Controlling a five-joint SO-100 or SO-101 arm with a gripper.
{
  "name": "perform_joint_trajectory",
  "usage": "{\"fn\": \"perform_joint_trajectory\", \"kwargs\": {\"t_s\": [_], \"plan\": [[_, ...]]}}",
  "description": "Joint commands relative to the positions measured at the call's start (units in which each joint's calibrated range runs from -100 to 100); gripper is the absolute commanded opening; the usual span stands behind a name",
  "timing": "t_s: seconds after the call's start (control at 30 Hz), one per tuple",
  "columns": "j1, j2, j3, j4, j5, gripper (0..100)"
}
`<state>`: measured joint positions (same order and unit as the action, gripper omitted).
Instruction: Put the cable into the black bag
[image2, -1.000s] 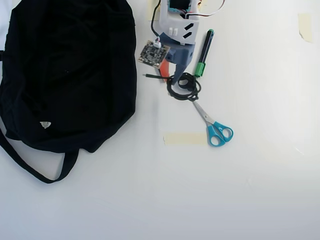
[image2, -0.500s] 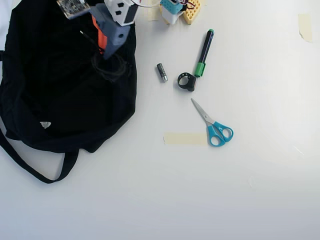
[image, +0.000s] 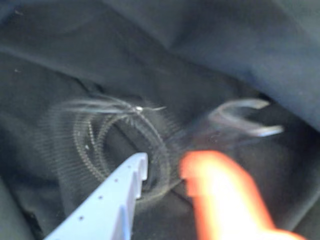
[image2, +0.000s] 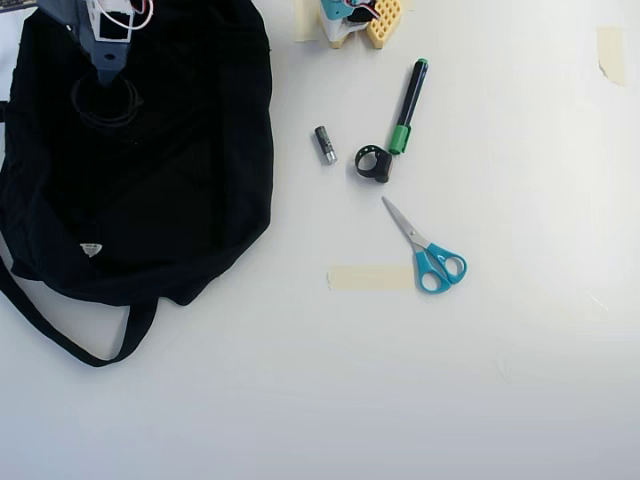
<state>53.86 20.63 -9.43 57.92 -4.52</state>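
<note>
The black bag (image2: 180, 190) lies flat at the left of the white table; in the wrist view its dark cloth (image: 150, 50) fills the frame. The black cable (image2: 103, 103) lies coiled on the bag's upper left part. The wrist view shows the coil (image: 85, 145) blurred, with two blurred light ends (image: 250, 120) to its right. My gripper (image2: 107, 70) is just above the coil. In the wrist view the gripper (image: 165, 165) has its blue and orange fingers apart, with the coil's right edge between them.
To the right of the bag lie a small grey cylinder (image2: 325, 144), a black ring (image2: 372, 163), a green marker (image2: 408, 105), teal-handled scissors (image2: 430, 255) and a tape strip (image2: 370, 277). A yellow and teal object (image2: 355, 20) stands at the top edge.
</note>
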Motion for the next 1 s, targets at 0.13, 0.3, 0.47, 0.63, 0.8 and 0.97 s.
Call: {"fn": "perform_joint_trajectory", "kwargs": {"t_s": [0.13, 0.3, 0.47, 0.63, 0.8, 0.97], "plan": [[-1.13, -16.48, -1.98, 12.02, 0.01, 37], [-27.68, -23.45, -1.89, 22.78, -2.61, 22], [-47.28, -30.51, -2.25, 32.78, -6.49, 3], [-55.43, -37.15, 4.67, 38.46, -6.13, 3], [-56.1, -44.78, 15.18, 36.65, -1.62, 3], [-56.25, -56.56, 31.45, 30.62, -0.83, 3]]}}
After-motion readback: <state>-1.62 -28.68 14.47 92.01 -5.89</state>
